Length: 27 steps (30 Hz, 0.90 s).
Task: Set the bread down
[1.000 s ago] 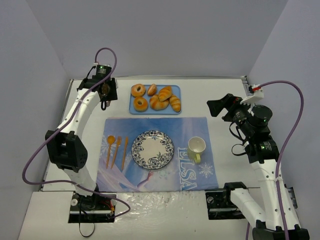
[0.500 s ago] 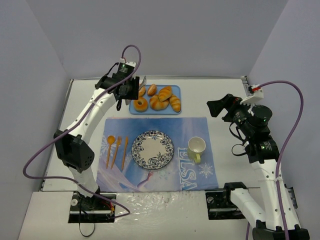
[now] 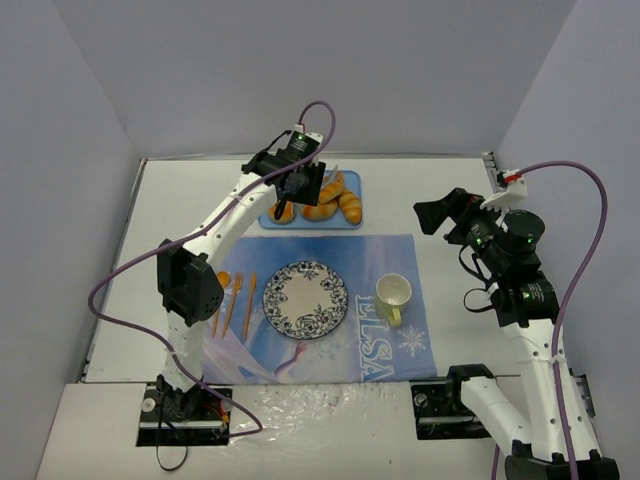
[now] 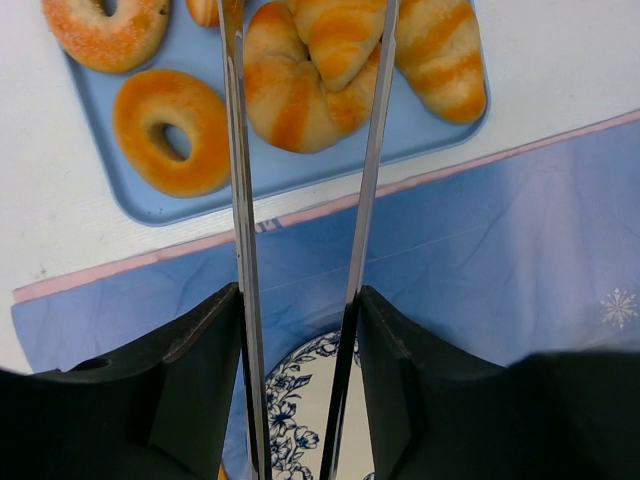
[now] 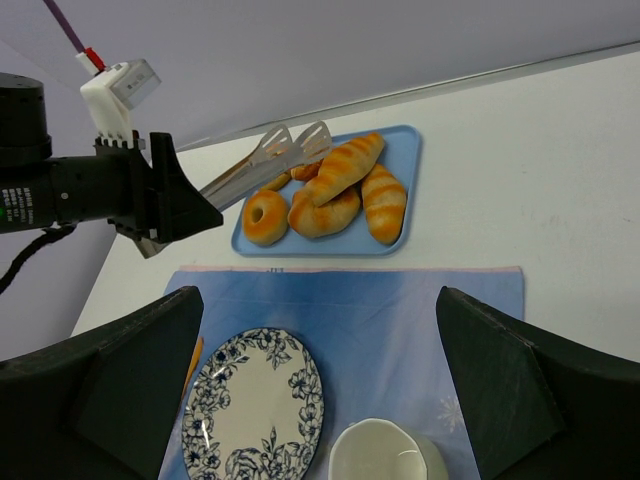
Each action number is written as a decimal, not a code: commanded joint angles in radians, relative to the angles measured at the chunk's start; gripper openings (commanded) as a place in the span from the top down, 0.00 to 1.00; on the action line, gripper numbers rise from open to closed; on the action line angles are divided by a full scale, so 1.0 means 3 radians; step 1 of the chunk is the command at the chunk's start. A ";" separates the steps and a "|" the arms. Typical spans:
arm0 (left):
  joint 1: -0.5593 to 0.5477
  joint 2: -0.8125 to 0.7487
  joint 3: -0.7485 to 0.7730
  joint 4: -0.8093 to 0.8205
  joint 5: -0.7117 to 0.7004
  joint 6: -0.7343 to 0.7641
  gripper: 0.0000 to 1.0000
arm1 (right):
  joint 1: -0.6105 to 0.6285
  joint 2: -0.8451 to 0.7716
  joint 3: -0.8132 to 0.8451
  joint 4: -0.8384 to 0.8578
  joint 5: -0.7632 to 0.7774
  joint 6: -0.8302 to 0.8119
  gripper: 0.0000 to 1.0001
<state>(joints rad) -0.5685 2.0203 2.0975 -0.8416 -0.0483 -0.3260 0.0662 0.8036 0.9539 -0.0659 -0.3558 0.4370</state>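
Across the white table (image 3: pixel 440 180) lies a blue ELSA placemat (image 3: pixel 400 255), with a blue tray (image 4: pixel 400 135) just beyond its far edge. On the mat, a patterned plate (image 3: pixel 306 299) sits left of a pale cup (image 3: pixel 393 293).

All the bread is on the tray. Three striped rolls fill its right half. One (image 4: pixel 345 35) runs diagonally from near-left to far-right. A second (image 4: pixel 290 90), just nearer, lies roughly crosswise. The third (image 4: pixel 440 55), at the right edge, points near to far. A plain ring doughnut (image 4: pixel 170 130) and a sugared one (image 4: pixel 105 30) take the left half.

The left gripper (image 4: pixel 298 300) pinches metal tongs (image 4: pixel 240 150). Their blades reach over the tray and stand apart, framing the first two rolls; whether they touch the bread I cannot tell. The right gripper (image 5: pixel 315 300) hangs over the table's right side, jaws spread wide with nothing between them.
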 commanded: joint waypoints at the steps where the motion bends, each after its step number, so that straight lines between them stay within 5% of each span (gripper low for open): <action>1: -0.0070 -0.0012 0.0294 0.0059 -0.0014 -0.0021 0.57 | 0.0015 -0.0031 0.0139 0.0114 0.0033 -0.0040 0.00; 27: -0.0164 0.0348 0.0378 0.0049 -0.0197 -0.0003 0.57 | 0.0016 -0.0071 0.0107 0.0073 0.0025 -0.0061 0.00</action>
<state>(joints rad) -0.6098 2.1559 2.1582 -0.8501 -0.0841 -0.3264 0.0662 0.7898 0.9539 -0.0982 -0.3557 0.4325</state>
